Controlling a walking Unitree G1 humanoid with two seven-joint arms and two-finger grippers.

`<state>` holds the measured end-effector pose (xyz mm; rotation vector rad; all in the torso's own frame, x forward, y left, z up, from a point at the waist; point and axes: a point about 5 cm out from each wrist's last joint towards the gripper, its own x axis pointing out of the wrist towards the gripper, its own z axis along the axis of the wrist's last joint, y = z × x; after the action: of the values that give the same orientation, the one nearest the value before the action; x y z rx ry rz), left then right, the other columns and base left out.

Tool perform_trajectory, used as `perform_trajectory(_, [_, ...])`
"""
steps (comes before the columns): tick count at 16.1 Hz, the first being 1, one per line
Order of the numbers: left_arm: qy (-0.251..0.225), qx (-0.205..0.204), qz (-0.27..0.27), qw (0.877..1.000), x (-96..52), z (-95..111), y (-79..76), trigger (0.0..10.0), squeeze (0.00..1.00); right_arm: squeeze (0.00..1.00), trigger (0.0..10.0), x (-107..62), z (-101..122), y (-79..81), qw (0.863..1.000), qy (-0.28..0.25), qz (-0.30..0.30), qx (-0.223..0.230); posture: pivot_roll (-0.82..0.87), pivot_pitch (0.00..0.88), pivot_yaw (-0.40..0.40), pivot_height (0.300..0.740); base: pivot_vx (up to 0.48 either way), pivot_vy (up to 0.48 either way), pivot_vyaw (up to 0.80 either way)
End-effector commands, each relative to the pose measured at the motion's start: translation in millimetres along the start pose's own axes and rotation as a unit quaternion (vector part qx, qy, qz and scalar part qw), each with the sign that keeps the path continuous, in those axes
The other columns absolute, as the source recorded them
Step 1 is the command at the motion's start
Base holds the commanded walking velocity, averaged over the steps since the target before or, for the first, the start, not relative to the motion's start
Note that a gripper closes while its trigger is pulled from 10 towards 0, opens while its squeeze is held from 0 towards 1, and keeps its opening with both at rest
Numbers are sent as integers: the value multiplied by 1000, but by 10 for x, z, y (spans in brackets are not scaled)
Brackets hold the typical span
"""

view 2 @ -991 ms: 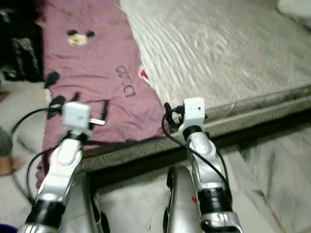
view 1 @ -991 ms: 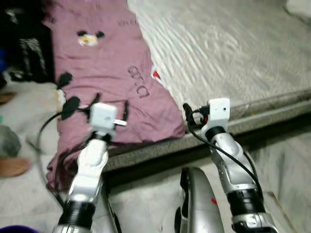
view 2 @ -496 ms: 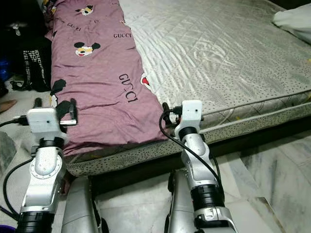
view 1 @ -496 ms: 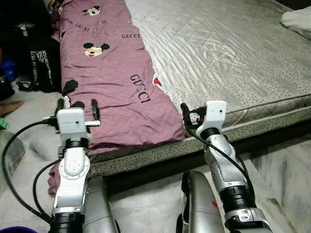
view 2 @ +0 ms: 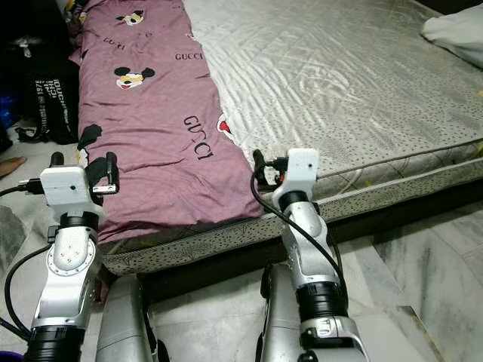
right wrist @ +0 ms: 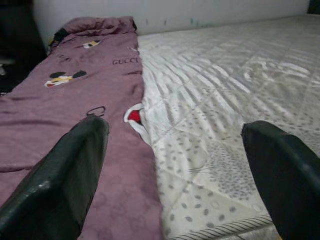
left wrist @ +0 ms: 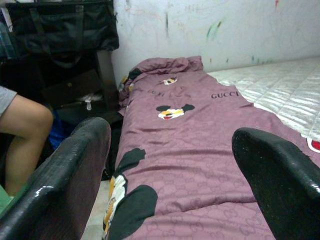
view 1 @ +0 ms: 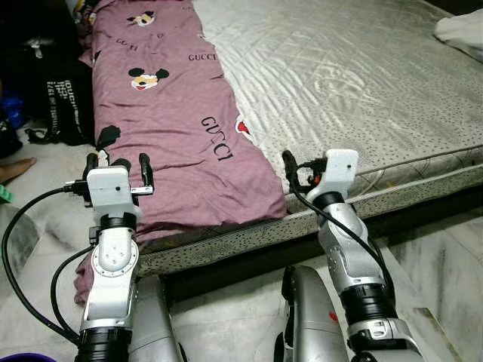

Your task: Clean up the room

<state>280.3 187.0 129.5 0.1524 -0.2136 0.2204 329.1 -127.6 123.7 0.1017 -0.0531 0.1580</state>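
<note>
- Left gripper (view 1: 118, 161): raised at the near left corner of the bed, its 2 black fingers (left wrist: 65, 180) spread wide, nothing between them.
- Just ahead of and beneath the left gripper: a mauve bedsheet (view 1: 173, 128) printed with cartoon mouse faces and lettering, stretching away along the mattress's left side, its near end draped over the edge.
- Right gripper (view 1: 296, 172): raised at the near edge of the mattress, fingers (right wrist: 60, 175) likewise wide apart and empty.
- Ahead of the right gripper: bare quilted grey mattress (view 1: 355, 83); the sheet's edge lies just to its left.
- Left of the left gripper: a black bag (view 1: 64, 102) on the floor, and a person's bare leg (left wrist: 22, 135).
- Far right corner of the mattress: a white cloth (view 1: 462, 30).
</note>
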Motion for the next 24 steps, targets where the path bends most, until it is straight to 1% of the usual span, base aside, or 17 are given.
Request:
perform_trajectory(1, [2,-2,4,1000,18,2,-13,10000,0,0,10000,28,18,34,1000,0,9,3,-58,0,-13,568,0,0,0])
perform_trajectory(3, [3,-4,0,1000,11,-1,-38,10000,0,0,10000,40,28,35,1000,-1,10,2,-58,0,-13,583,0,0,0])
perform_trajectory(6, [2,-6,-10,1000,30,5,-78,10000,0,0,10000,45,32,21,1000,-3,10,2,-66,0,-5,617,0,0,0])
perform_trajectory(13, [2,-7,-15,1000,68,12,-97,10000,0,0,10000,57,35,14,1000,-4,6,0,-68,0,1,666,0,0,0])
perform_trajectory(14, [3,-14,-10,1000,67,16,-96,10000,0,0,10000,59,36,12,1000,-4,6,-1,-66,0,0,671,0,0,0])
perform_trajectory(16, [5,-26,-5,1000,73,33,-98,10000,0,0,10000,66,39,7,1000,-5,6,-2,-62,0,0,691,0,0,0])
perform_trajectory(20, [15,-20,-15,1000,70,-3,-111,10000,0,0,10000,71,37,4,1000,-6,6,-4,-62,0,3,735,0,0,0])
perform_trajectory(22, [21,-8,-18,1000,65,-30,-128,10000,0,0,10000,62,24,-6,1000,-5,5,-6,-64,0,5,740,0,0,0])
perform_trajectory(24, [26,-15,-18,999,64,-45,-138,10000,0,0,10000,59,12,-11,1000,-4,4,-7,-64,0,5,740,0,0,0])
